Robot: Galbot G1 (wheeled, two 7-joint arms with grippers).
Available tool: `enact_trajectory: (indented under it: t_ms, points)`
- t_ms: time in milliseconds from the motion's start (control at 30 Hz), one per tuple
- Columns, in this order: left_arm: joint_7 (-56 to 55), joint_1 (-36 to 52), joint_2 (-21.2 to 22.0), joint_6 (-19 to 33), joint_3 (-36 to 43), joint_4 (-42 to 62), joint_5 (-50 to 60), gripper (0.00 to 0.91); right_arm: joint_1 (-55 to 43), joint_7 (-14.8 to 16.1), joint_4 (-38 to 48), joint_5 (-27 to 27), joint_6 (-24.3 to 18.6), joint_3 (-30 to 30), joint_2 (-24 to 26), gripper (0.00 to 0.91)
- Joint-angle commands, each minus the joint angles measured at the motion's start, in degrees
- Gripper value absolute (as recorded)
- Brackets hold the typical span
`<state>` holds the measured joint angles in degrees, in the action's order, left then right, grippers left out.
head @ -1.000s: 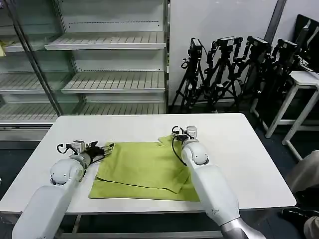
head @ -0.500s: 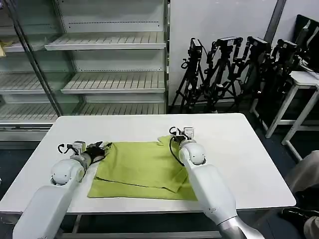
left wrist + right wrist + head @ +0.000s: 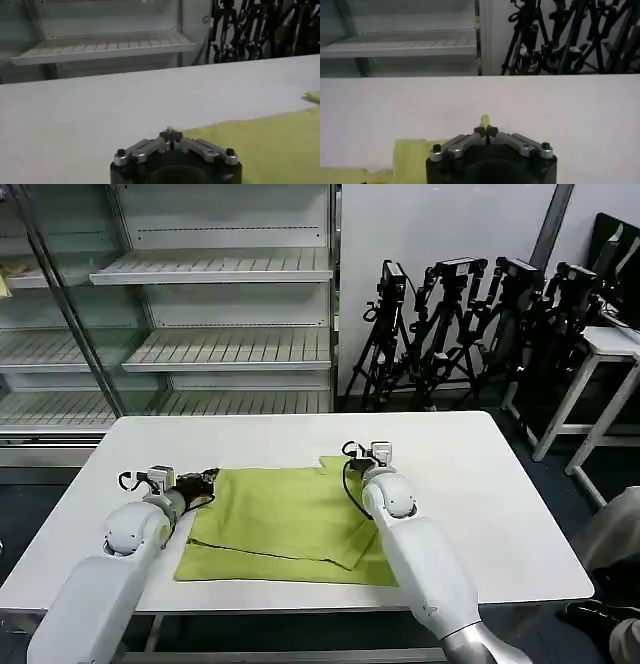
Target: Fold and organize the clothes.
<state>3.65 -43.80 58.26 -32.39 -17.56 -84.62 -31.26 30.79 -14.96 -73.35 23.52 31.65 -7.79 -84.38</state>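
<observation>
The T-shirt (image 3: 285,522) is spread flat on the white worktop (image 3: 500,504), toward the near edge and roughly at its centre, with one flap already laid over so that a diagonal fold line is seen across the lower half. The left hand (image 3: 205,481) is held low at the shirt's far left corner; in the left wrist view (image 3: 170,134) its fingers are seen pressed together just at the cloth's edge, but whether fabric is caught between them cannot be told. The right hand (image 3: 358,456) is placed at the far right corner by the sleeve, and in the right wrist view (image 3: 485,129) a small tuft of yellow-green cloth is seen nipped between its closed tips.

Both hands are set at the two far corners, level with each other, and that placement is judged to be deliberate: an edge held at both ends can be carried over evenly. The fold appears partly done. The next move is likely to call for matched travel, or the layer could be skewed or dragged.
</observation>
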Motion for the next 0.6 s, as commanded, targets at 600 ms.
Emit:
enact_trajectory:
  t_ms: [600]
  points:
    - [-1.0, -17.4, -2.7, 2.5, -9.9, -19.1, -3.3, 0.010, 20.6, -2.0, -33.8, 2.9, 0.6, 0.1, 12.4, 0.000]
